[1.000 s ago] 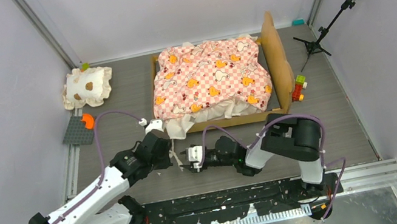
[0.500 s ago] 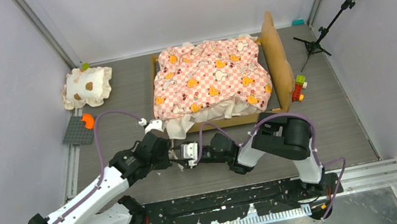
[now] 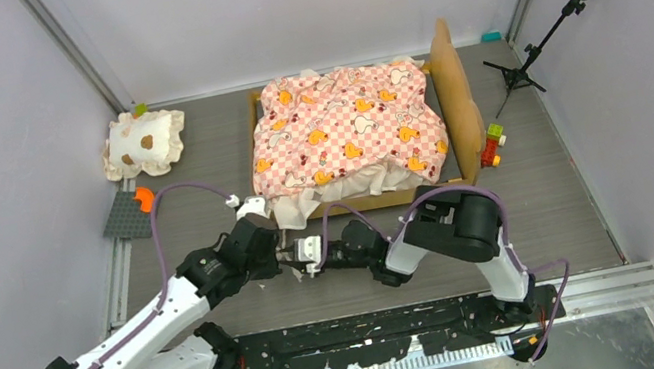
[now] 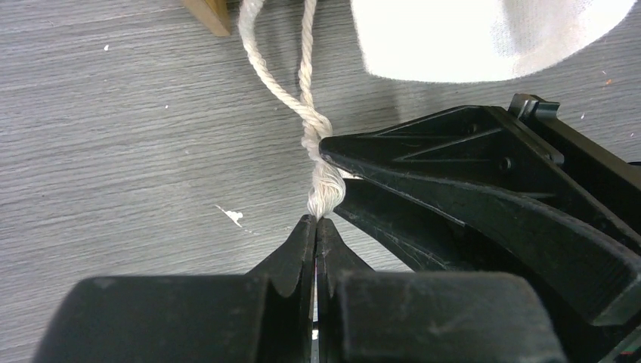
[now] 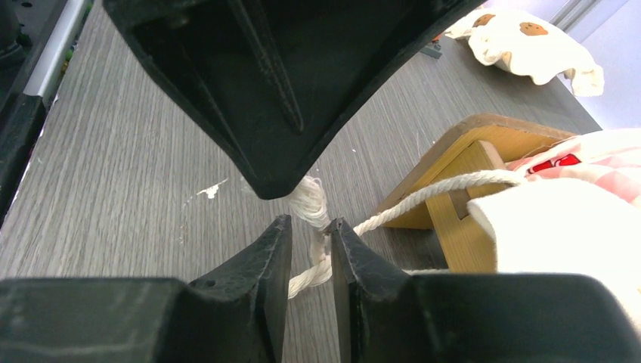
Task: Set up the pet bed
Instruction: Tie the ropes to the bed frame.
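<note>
The pet bed (image 3: 457, 90), a light-wood frame with a pink checkered mattress (image 3: 349, 130), stands at the table's middle back. A white twisted cord (image 4: 316, 144) runs from the frame's near-left corner (image 5: 469, 151) across the table. My left gripper (image 4: 316, 221) is shut, pinching the cord's frayed end at its tips. My right gripper (image 5: 310, 223) faces it tip to tip, in front of the bed's near-left corner (image 3: 300, 253). Its jaws stand a little apart with the cord between them, touching one finger. The mattress's cream ruffle (image 4: 484, 38) hangs just behind.
A cream spotted pillow (image 3: 144, 142) lies at the back left. A grey baseplate with an orange piece (image 3: 127, 216) sits by the left wall. A small brick stack (image 3: 493, 145) and a microphone stand (image 3: 525, 63) are right of the headboard.
My right gripper has moved left up to the left gripper's tips, and its jaws have narrowed around the cord. The left gripper stays shut in place.
</note>
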Controlling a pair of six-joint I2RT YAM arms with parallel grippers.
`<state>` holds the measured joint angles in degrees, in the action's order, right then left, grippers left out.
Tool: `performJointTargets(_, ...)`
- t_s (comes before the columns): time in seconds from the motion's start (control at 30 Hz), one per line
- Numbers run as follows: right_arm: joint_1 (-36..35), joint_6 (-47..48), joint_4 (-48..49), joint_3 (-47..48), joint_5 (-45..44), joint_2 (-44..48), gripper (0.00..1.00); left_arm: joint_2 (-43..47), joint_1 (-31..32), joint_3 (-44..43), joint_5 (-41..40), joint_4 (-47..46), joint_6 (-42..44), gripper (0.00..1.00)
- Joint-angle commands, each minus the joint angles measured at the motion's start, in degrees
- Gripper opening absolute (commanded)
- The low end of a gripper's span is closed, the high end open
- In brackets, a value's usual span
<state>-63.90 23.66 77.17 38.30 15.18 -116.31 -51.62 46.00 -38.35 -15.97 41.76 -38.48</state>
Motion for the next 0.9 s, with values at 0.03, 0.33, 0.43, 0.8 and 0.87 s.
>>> performJointTargets(0.03, 0.4, -0.3, 5.2, 1.9, 0.9, -0.5, 0.27, 0.8, -0.2, -2.0, 0.8, 0.3, 0.0, 0.00)
performJointTargets(0.33, 0.5, -0.6, 5.2, 2.5, 0.5, -1.5, 0.22, 1.5, -0.2, -2.4, 1.0, 0.3, -0.4, 0.00)
performJointTargets(0.43, 0.6, -0.8, 5.2, 2.3, 0.0, -1.7, 0.15, 2.1, -0.2, -2.7, 0.6, 0.6, -0.4, 0.00)
performJointTargets(0.8, 0.6, -5.6, 5.2, -1.4, -0.5, 1.4, 0.01, 5.2, -1.2, -2.6, -3.4, -0.9, -2.7, 0.35)
performJointTargets(0.87, 0.6, -6.3, 5.2, -2.1, -0.7, 1.7, 0.01, 6.0, -1.5, -2.8, -4.4, -1.0, -3.6, 0.44)
